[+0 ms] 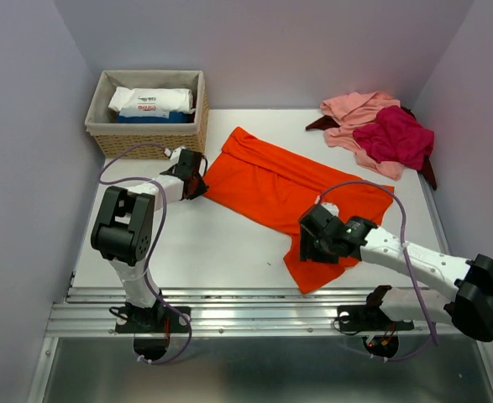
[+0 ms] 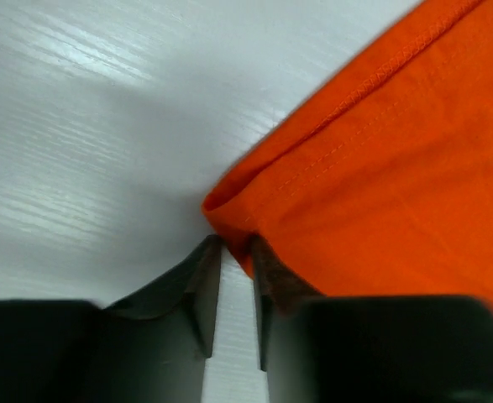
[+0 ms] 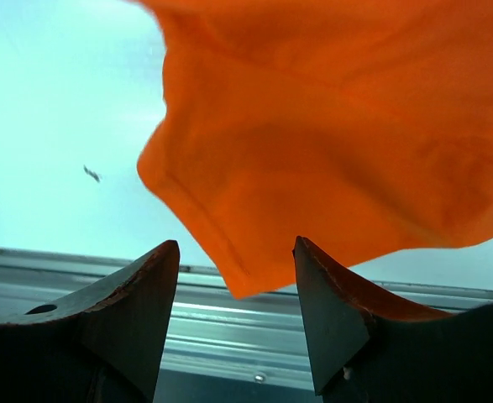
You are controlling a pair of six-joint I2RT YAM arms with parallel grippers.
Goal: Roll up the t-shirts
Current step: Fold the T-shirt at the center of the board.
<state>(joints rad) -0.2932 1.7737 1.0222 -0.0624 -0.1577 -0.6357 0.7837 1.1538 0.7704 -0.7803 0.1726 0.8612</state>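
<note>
Nearest, by the front edge of the table: right gripper, fingers spread wide, nothing held; a loose, rumpled corner of the orange t-shirt is framed between them. The shirt is laid diagonally across the middle of the table, its near end wrinkled. Further back, at its left corner: left gripper, tips drawn almost together with a slim gap left; the hem is touched, but whether it is pinched cannot be told. Farthest: wicker basket at far left, white packets inside; heap of t-shirts (pink, magenta, maroon) at far right. Risk noted: if only one layer is caught at either corner, a skewed, slack roll is likely; the near end could be dragged over the edge.
</note>
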